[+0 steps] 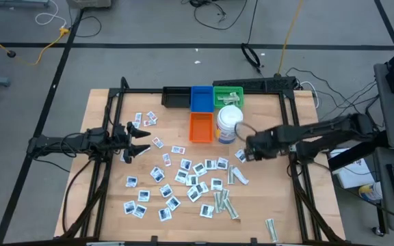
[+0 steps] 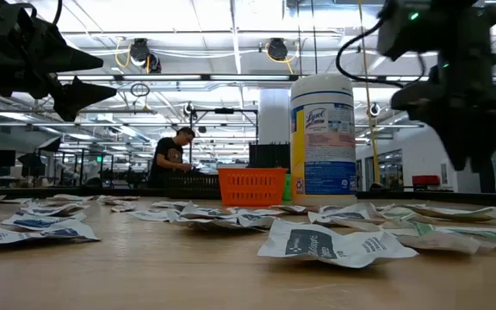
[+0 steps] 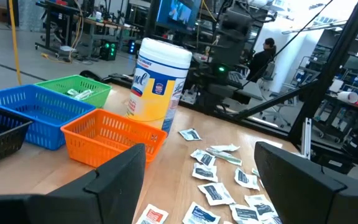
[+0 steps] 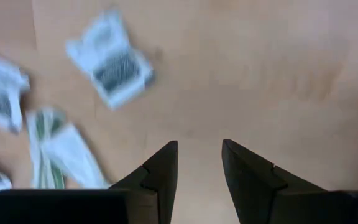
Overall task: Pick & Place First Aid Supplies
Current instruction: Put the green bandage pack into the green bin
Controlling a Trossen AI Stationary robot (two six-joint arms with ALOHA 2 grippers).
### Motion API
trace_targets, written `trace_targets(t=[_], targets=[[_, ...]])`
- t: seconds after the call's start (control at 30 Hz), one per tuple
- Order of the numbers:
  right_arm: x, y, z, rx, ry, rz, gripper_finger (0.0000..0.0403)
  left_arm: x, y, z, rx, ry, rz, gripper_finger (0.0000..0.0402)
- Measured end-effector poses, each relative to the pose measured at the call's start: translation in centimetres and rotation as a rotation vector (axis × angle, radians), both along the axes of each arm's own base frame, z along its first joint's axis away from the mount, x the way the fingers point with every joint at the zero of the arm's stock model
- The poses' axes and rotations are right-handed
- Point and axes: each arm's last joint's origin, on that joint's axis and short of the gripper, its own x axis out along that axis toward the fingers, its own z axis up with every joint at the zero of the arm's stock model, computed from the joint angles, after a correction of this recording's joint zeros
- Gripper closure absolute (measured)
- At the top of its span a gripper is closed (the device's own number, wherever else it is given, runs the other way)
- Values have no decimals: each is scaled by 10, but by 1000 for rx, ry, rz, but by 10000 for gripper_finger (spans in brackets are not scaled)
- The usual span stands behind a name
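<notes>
The first aid supplies are many small white square packets (image 1: 190,178) lying flat across the middle of the wooden table, with pale grey-green strips (image 1: 224,201) among them. My right gripper (image 1: 248,148) hangs above the table beside the wipes canister, pointing down. It is open, with bare wood between its fingers (image 4: 199,149). One packet (image 4: 114,65) and some strips (image 4: 55,149) lie off to one side of it. My left gripper (image 1: 139,140) waits open and level at the table's left side, holding nothing (image 3: 201,149).
At the far side stand a black basket (image 1: 176,97), a blue basket (image 1: 201,98), a green basket (image 1: 228,96) holding strips, and an orange basket (image 1: 201,126) in front of them. A white wipes canister (image 1: 228,124) stands upright next to the orange basket. A person (image 2: 169,155) works in the room behind.
</notes>
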Motion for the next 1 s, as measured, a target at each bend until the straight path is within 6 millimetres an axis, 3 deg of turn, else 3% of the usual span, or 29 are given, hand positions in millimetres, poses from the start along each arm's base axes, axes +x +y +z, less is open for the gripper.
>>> trace_targets(t=[0.47,0.77,1.0], targets=[[-27,99,0,75,-23,50,284,0,0,0,0,0,0,96],[-46,138,-9,100,8,34,284,0,0,0,0,0,0,96],[-44,162,-22,156,-22,34,284,0,0,0,0,0,0,96]])
